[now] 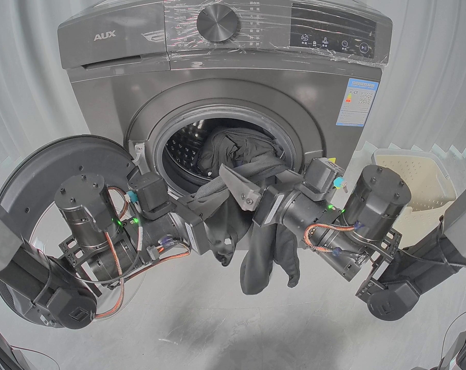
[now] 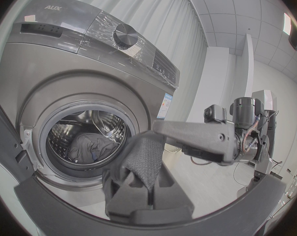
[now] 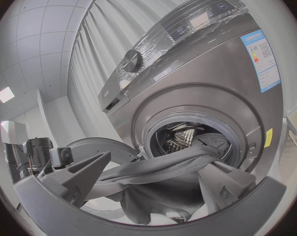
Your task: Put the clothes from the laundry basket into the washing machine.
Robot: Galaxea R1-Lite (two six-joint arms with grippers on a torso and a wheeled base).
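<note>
The grey washing machine (image 1: pixel 140 93) stands with its round door (image 1: pixel 53 165) swung open to the left. A dark garment (image 1: pixel 266 255) lies partly in the drum (image 1: pixel 184 147) and hangs out over the rim toward the floor. My left gripper (image 1: pixel 214 218) is just below the opening, shut on a fold of this garment (image 2: pixel 145 154); the left wrist view shows its pads (image 2: pixel 132 197) pinching the cloth. My right gripper (image 1: pixel 253 205) is beside it, open, with the garment (image 3: pixel 161 194) draped between its wide-apart fingers (image 3: pixel 86 171). More dark cloth (image 2: pixel 89 146) sits inside the drum.
A cream perforated laundry basket (image 1: pixel 423 186) stands on the floor to the right of the machine, close to my right arm. The open door (image 3: pixel 99 146) takes up the space at the left. Pale floor (image 1: pixel 192 314) lies below the hanging cloth.
</note>
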